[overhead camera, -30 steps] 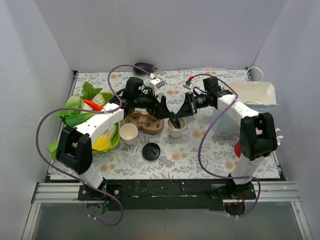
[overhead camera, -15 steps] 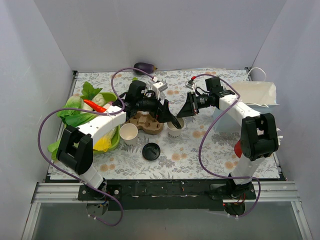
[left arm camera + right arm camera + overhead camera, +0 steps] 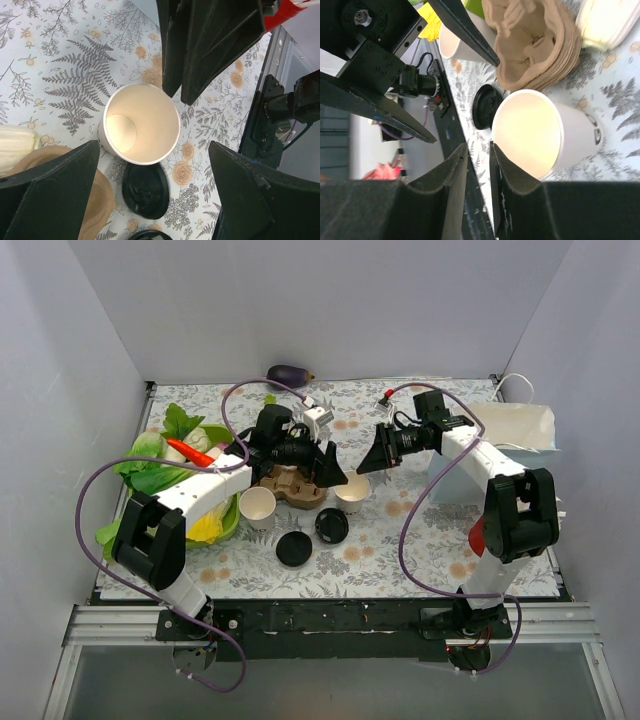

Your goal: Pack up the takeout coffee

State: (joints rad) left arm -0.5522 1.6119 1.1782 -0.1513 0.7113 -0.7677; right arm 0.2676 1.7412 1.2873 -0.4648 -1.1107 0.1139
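A lidless white paper cup [image 3: 351,490] [image 3: 141,123] with dark print on its side [image 3: 540,135] stands right of the brown cup carrier [image 3: 290,485] [image 3: 535,45]. A takeout coffee with its lid on is out of view. One loose black lid [image 3: 331,527] [image 3: 145,190] [image 3: 485,107] lies just in front of this cup, another [image 3: 294,549] further left. My left gripper [image 3: 335,475] [image 3: 154,145] hangs over the cup, open wide and empty. My right gripper [image 3: 368,462] [image 3: 478,145] is up and right of the cup, its jaws a little apart, holding nothing.
A second lidless cup [image 3: 258,506] [image 3: 457,42] stands left of the carrier. A green tray of vegetables [image 3: 175,475] fills the left side. An eggplant [image 3: 290,373] lies at the back. A white paper bag [image 3: 505,435] stands at the right, a red object [image 3: 477,537] by the right arm.
My right gripper has opened and drawn back from the cup. The black lid it had at the cup's mouth now lies on the table. My left gripper stayed over the cup.
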